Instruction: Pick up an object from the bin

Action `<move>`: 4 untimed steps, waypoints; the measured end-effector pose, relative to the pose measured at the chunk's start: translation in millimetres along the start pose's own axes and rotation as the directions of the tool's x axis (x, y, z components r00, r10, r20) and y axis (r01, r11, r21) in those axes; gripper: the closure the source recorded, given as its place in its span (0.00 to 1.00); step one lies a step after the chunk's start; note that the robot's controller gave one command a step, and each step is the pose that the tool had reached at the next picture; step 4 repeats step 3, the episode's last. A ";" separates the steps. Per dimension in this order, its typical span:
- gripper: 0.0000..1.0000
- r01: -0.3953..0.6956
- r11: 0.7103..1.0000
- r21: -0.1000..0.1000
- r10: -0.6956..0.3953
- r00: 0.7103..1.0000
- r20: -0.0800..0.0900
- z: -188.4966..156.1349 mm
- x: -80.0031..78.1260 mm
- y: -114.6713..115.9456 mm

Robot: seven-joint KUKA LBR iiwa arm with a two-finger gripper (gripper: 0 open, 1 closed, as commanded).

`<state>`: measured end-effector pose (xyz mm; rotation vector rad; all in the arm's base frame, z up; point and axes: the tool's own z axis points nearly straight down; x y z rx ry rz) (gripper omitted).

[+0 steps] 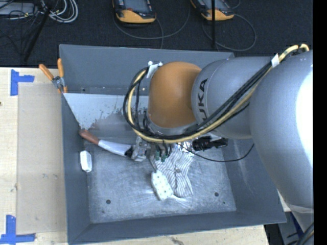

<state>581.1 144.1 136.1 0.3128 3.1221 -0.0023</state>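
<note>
My gripper (152, 153) reaches down under the orange cover near the middle of the bin, at the upper end of a striped grey-and-white cloth (180, 173). A white oblong block with small holes (161, 186) lies on the cloth's lower left edge, just below the gripper. A long tool with a brown handle and a white end (104, 144) lies to the left, and its white tip comes close to the gripper. What lies directly under the gripper is hidden.
A small white rounded piece (85, 161) rests against the bin's left wall. The arm and its cables cover the bin's upper right part. Bare bin floor shows at the lower left and along the front.
</note>
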 end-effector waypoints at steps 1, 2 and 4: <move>1.00 0.000 1.000 0.005 0.000 1.000 -0.015 -24.4 -3.5 2.8; 1.00 0.096 0.995 -0.001 -0.096 0.995 -0.002 -196.1 -14.1 14.3; 1.00 0.095 0.995 -0.001 -0.095 0.995 -0.004 -194.8 -13.8 14.0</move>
